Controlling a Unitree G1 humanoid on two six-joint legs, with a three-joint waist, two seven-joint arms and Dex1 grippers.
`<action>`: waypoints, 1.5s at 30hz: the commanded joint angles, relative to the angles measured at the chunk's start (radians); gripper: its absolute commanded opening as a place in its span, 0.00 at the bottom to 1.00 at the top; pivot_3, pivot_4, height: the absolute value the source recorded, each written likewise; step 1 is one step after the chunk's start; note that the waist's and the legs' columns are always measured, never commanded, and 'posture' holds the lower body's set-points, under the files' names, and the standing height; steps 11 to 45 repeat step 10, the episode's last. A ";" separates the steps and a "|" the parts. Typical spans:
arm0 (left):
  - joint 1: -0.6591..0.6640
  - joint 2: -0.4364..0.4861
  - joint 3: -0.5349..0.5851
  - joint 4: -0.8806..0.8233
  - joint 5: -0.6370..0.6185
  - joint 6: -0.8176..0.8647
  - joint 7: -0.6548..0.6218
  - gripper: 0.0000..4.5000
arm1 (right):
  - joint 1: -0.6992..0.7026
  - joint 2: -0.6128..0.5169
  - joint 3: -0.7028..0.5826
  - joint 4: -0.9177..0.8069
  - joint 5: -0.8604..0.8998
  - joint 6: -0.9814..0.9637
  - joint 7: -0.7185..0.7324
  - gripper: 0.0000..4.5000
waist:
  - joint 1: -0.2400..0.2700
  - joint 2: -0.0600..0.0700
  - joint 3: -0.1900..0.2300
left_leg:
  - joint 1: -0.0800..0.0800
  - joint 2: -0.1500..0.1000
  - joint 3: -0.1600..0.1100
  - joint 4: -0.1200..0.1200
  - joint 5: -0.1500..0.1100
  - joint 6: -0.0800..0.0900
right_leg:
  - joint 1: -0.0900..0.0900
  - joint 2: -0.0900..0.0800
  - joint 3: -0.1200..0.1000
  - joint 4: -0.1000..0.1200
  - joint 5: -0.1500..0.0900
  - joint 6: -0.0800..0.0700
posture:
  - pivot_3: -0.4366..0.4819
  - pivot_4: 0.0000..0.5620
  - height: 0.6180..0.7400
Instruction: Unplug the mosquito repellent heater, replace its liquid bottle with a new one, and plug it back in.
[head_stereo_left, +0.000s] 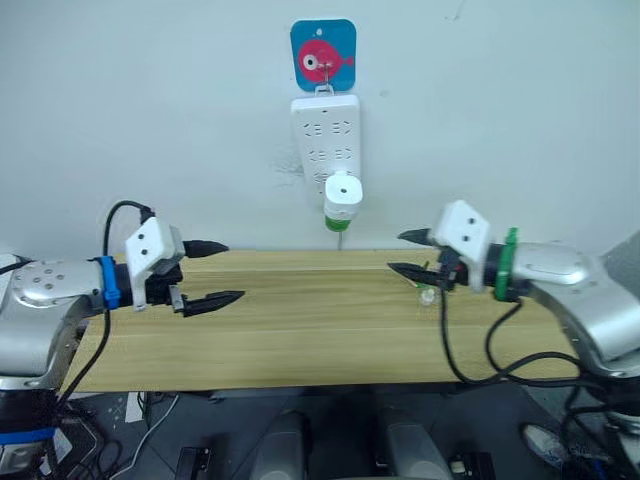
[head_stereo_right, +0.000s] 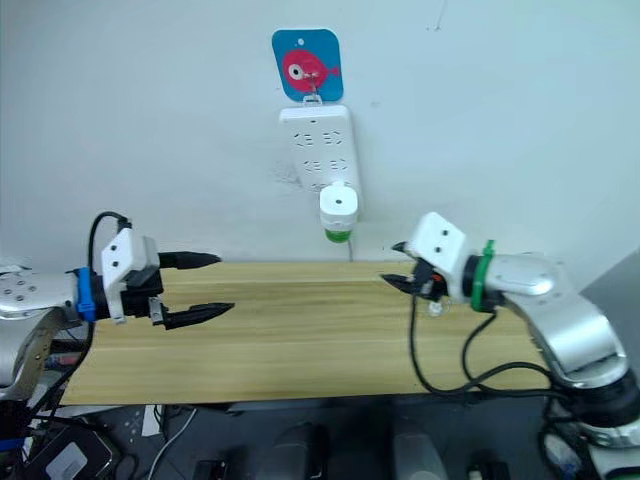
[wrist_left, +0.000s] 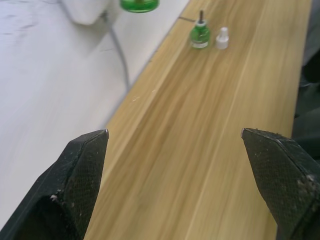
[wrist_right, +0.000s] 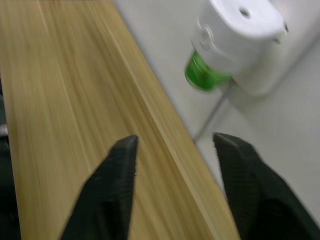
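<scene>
Facing right claw (wrist_right: 175, 145): heater (wrist_right: 235, 35) (wall-mounted)

No legible text or numbers anywhere, not even on the power strip (head_stereo_left: 325, 135)

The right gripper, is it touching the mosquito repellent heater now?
Apart. The left eye view shows bare wall between the right gripper and the mosquito repellent heater, which is plugged into the power strip.
</scene>
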 joint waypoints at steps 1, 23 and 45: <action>0.019 0.019 0.045 -0.036 0.021 -0.025 0.020 1.00 | 0.017 -0.065 -0.099 0.012 0.051 -0.083 0.104 0.89 | 0.001 0.000 -0.010 | 0.000 0.000 0.000 0.000 0.000 0.000 | 0.000 0.000 0.000 0.000 0.000 0.000 | 0.45 0.15 1.00; 0.046 0.041 0.047 -0.049 0.046 -0.019 0.024 1.00 | 0.025 -0.130 -0.187 0.074 0.133 -0.127 0.196 0.99 | 0.003 -0.001 -0.040 | 0.001 0.000 0.000 0.000 0.000 0.000 | 0.001 0.000 0.000 0.000 0.000 0.000 | 0.44 0.13 1.00; 0.046 0.041 0.047 -0.049 0.046 -0.019 0.024 1.00 | 0.025 -0.130 -0.187 0.074 0.133 -0.127 0.196 0.99 | 0.003 -0.001 -0.040 | 0.001 0.000 0.000 0.000 0.000 0.000 | 0.001 0.000 0.000 0.000 0.000 0.000 | 0.44 0.13 1.00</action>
